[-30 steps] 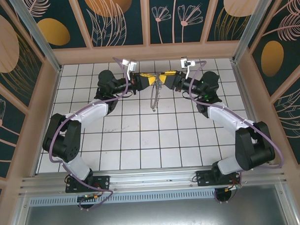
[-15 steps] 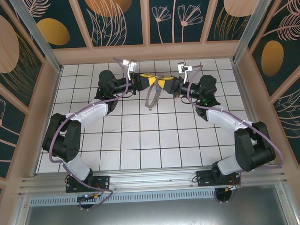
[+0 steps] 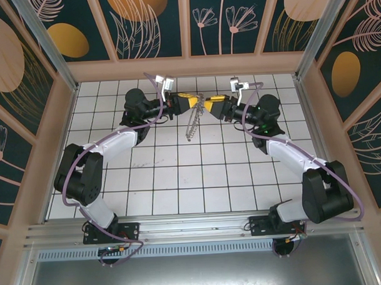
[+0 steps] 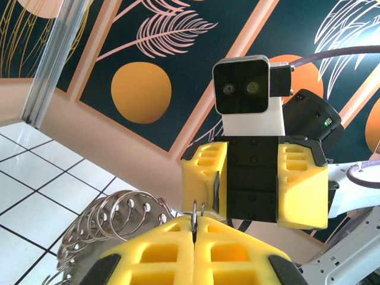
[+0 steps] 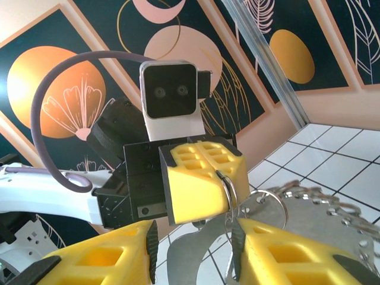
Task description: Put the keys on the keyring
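My left gripper is raised over the back of the table and shut on the thin wire of the keyring, which hangs below it. In the left wrist view the wire pokes up from the closed yellow fingers. My right gripper faces it tip to tip. Seen from the right wrist, its jaws stand apart, with a flat grey metal piece hanging between them, clear of the left pad. The left gripper pinches the ring wire just above. The keys are hidden.
Many small rings with silvery pieces fringe the loop and dangle beside the fingers, also shown as silvery pieces. The white tiled floor lies below. Patterned walls and a wooden frame close in the back and sides.
The right arm shifted left toward the left gripper, then drew back to the right. The hanging keyring swung a little. The left arm stayed put.
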`<state>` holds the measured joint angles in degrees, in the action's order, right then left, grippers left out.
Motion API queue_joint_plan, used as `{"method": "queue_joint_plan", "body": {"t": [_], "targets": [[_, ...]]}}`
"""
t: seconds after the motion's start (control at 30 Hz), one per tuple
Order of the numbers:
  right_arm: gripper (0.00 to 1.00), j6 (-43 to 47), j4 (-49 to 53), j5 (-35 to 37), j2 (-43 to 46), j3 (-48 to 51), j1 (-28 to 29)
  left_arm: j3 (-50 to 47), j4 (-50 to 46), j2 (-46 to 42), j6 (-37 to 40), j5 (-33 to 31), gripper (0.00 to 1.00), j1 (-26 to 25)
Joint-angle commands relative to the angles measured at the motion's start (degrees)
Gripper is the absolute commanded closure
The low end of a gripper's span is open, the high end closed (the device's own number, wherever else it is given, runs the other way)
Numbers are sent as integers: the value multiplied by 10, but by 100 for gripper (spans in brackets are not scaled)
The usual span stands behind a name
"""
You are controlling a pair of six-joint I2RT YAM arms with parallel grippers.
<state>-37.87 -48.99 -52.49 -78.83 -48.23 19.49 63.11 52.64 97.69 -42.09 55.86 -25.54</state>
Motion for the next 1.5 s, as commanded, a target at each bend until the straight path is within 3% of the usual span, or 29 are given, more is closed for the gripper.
{"method": "queue_joint_plan", "body": {"t": [0.0, 0.3, 0.6, 1.47], "targets": [[61, -6, -17, 4, -2, -27, -1, 18, 21, 1, -1, -3, 100, -1], [63, -59, -86, 2, -44, -39, 3, 20, 21, 1, -3, -2, 100, -1], [73, -62, -96, 0, -52, -37, 15, 21, 20, 1, -2, -4, 100, -1], [77, -60, -93, 11, -84, -49, 19, 21, 32, 2, -12, 0, 100, -1]]}}
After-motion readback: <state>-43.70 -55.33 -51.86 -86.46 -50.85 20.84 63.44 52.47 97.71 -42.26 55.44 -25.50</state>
